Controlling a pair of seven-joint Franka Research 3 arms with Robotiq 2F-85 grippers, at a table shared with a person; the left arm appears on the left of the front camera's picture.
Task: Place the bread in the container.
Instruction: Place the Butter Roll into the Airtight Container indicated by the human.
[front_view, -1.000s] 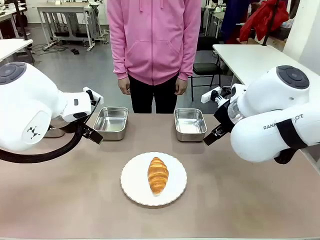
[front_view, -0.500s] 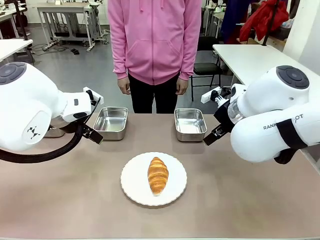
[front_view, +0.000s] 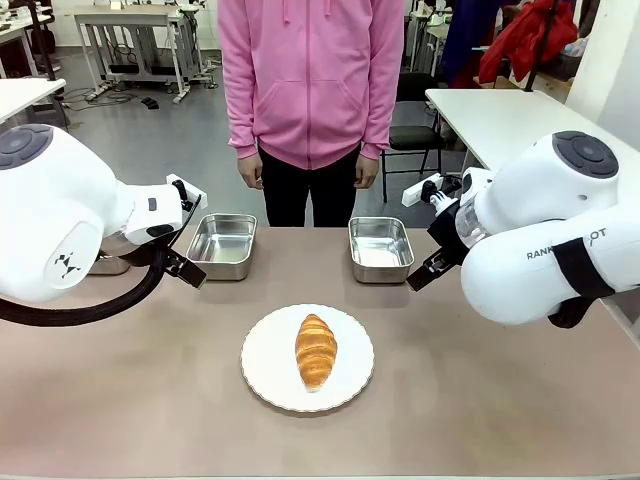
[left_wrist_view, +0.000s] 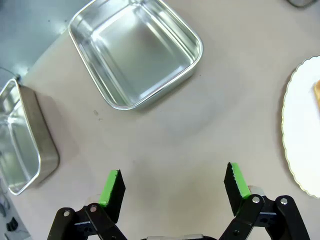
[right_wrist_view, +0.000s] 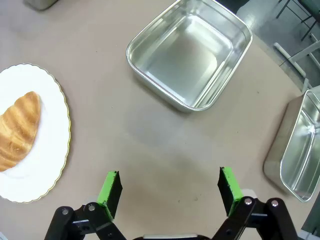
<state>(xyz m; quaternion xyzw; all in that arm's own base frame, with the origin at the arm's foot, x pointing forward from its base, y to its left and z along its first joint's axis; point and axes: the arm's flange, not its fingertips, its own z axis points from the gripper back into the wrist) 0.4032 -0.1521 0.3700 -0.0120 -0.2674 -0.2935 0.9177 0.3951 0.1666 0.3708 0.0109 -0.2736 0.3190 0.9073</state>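
Observation:
The bread, a golden-brown croissant (front_view: 316, 350), lies on a round white scallop-edged plate (front_view: 265, 362) in the middle of the table. Behind it stand two empty shiny steel pans, one at the left (front_view: 222, 243) and one at the right (front_view: 380, 246). My left gripper (left_wrist_view: 174, 172) hovers open over bare table, short of the left pan (left_wrist_view: 135, 50), with the plate's rim (left_wrist_view: 300, 130) to its side. My right gripper (right_wrist_view: 169, 176) is open too, above bare table short of the right pan (right_wrist_view: 190, 52) and to the right of the plate. Neither gripper holds anything.
A further steel pan (left_wrist_view: 20, 145) sits at the table's left edge and another (right_wrist_view: 297, 150) at its right edge. A person in a pink hoodie (front_view: 310, 80) stands at the far side, hands down. Bare table lies in front of the plate.

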